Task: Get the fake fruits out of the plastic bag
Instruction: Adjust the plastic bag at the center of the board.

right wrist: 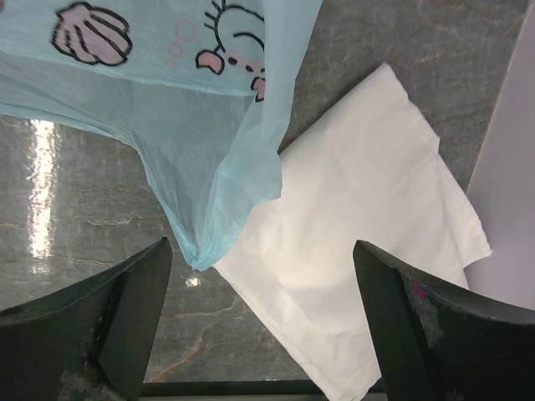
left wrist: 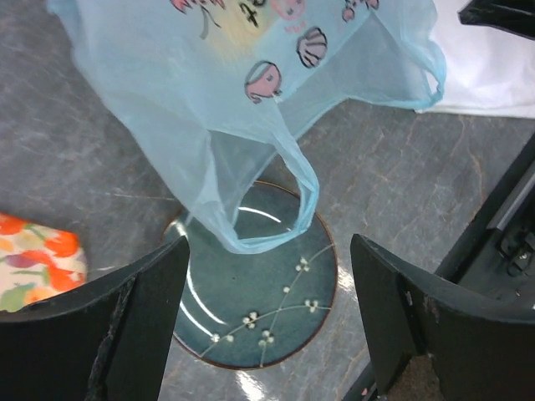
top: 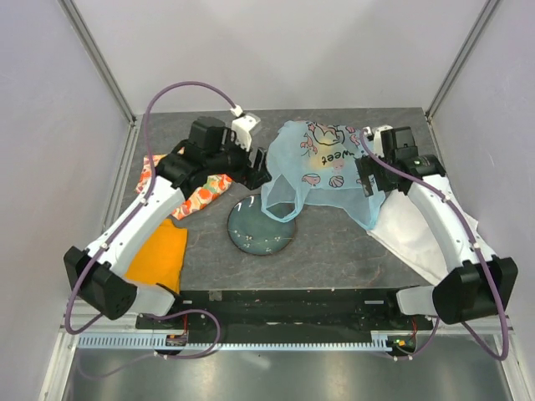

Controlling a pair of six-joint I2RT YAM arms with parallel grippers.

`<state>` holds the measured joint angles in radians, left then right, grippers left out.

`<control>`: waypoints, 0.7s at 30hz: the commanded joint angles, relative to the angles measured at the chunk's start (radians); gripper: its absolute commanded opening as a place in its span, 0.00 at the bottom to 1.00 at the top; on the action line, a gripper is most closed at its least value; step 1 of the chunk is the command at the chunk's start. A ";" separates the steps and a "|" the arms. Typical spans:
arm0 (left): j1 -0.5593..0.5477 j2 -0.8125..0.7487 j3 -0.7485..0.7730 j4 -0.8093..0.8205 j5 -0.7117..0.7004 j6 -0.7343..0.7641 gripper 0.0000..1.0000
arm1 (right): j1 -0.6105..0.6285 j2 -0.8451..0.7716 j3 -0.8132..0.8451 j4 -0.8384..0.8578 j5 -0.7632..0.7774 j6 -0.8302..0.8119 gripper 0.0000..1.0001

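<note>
Grey tabletop [top: 334, 251] is bearing the plastic bag [top: 322, 167]; left gripper [top: 257, 173] at its 9 o'clock and right gripper [top: 366, 180] at 3 are hovering wide open, likely flanking it to grasp.

Thin translucent plastic bag [top: 322, 163], glossy glazed plate [left wrist: 276, 309], matt white cloth [right wrist: 359, 242].
</note>
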<state>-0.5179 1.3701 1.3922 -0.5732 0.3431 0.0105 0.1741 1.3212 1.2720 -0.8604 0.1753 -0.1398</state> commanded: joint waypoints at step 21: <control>-0.281 0.299 0.048 -0.139 -0.265 0.147 0.75 | -0.025 0.300 -0.004 0.028 -0.151 0.100 0.43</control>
<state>-0.7971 1.6749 1.4105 -0.6971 0.1123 0.0780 0.1501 1.6180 1.1931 -0.8135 0.1352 -0.0738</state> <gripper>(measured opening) 0.741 0.466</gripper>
